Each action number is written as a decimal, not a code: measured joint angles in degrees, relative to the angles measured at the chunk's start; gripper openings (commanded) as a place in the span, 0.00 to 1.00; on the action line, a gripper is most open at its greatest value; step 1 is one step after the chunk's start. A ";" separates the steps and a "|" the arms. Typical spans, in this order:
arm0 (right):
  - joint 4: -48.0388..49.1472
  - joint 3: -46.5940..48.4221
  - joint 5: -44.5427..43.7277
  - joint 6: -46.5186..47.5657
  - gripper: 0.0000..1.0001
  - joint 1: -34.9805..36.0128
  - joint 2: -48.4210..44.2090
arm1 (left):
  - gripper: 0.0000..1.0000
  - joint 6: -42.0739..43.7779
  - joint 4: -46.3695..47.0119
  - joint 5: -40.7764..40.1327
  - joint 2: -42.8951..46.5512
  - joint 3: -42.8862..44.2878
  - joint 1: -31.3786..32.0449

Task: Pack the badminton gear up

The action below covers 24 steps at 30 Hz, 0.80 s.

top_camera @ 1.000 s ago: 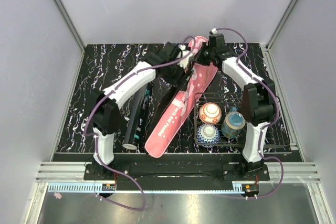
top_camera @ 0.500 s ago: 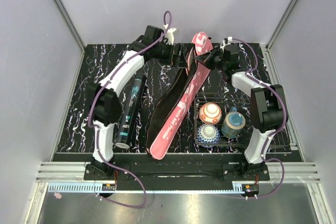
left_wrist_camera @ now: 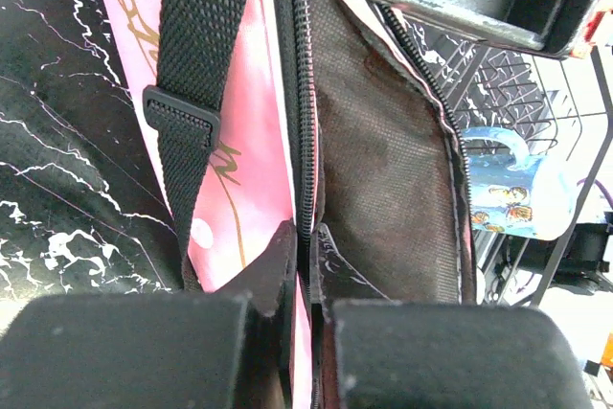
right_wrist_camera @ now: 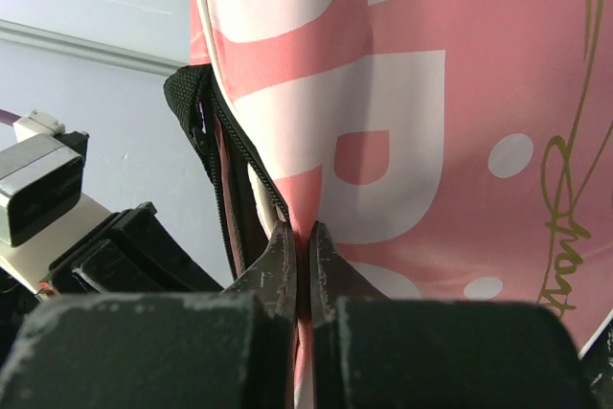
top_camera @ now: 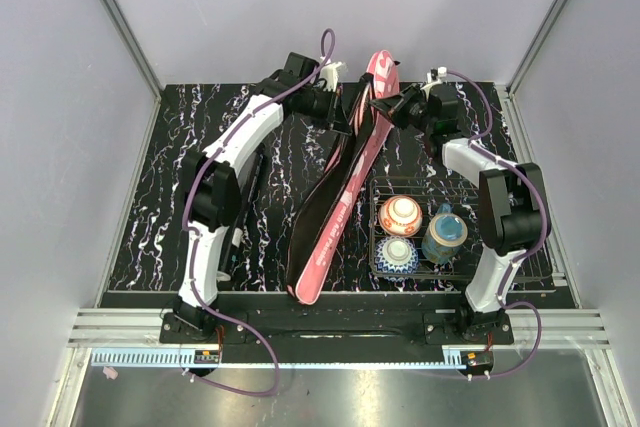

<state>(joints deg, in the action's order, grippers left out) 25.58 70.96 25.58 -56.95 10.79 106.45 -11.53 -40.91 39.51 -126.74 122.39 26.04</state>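
Pink racket cover (top_camera: 343, 205) is gripped at its far end: zipper edge clamped in left jaws, pink panel in right jaws.

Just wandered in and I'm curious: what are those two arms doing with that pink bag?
Both arms are holding the pink racket cover up by its far end. The left gripper pinches one edge of the open zipper, and the right gripper pinches the pink fabric on the opposite side.
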 measured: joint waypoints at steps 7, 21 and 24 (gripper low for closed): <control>-6.97 2.64 -7.80 4.22 0.00 3.10 -0.70 | 0.00 -0.66 -0.50 -0.09 0.04 0.63 0.42; -33.90 16.44 -26.08 23.89 0.53 11.30 -1.92 | 0.00 -1.44 -5.79 -7.98 1.99 3.17 4.07; -39.47 17.79 -24.83 25.20 0.59 11.04 -2.99 | 0.00 -1.73 -6.56 -9.92 2.16 3.17 5.51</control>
<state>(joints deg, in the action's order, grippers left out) -13.89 88.75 0.75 -31.75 21.82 103.46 -13.26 -47.46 29.58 -124.57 125.56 31.55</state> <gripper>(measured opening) 0.540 0.046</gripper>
